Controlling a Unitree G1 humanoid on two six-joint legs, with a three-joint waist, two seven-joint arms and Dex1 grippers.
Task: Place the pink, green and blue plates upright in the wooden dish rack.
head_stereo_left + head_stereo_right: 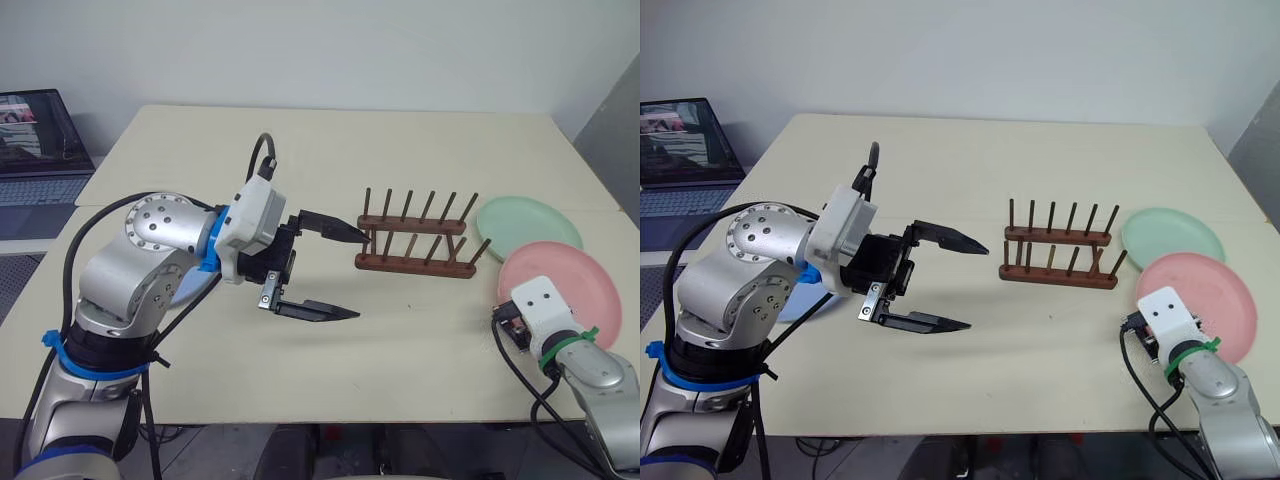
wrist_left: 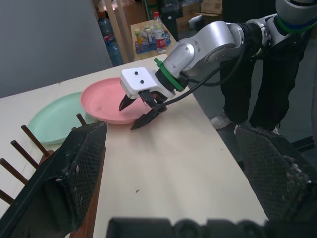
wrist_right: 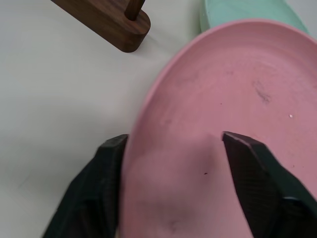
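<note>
- left gripper (image 1: 345, 272): held above the table (image 1: 400, 150), pointing toward the wooden dish rack (image 1: 418, 240). jaws stand wide apart, nothing between them. one fingertip lies just beside the rack's near end.
- right gripper (image 2: 141, 106): low at the near edge of the pink plate (image 1: 565, 282). in the right wrist view one finger (image 3: 91, 198) sits outside the rim and the other finger (image 3: 257, 183) sits over the plate's inner surface, so the rim lies between the jaws. jaws partly apart; whether they clamp the rim cannot be told.
- pink plate: flat on the table at the robot's right, well to the right of the rack.
- green plate (image 1: 528, 224): flat on the table, just behind the pink plate; the pink plate's rim overlaps its near edge.
- blue plate (image 1: 795, 300): a small part visible on the table behind the left arm, at the robot's left.
- wooden dish rack: upright near the table's centre, two rows of pegs, no plate in it.
- laptop (image 1: 35, 150): open on a separate surface to the left of the table.
</note>
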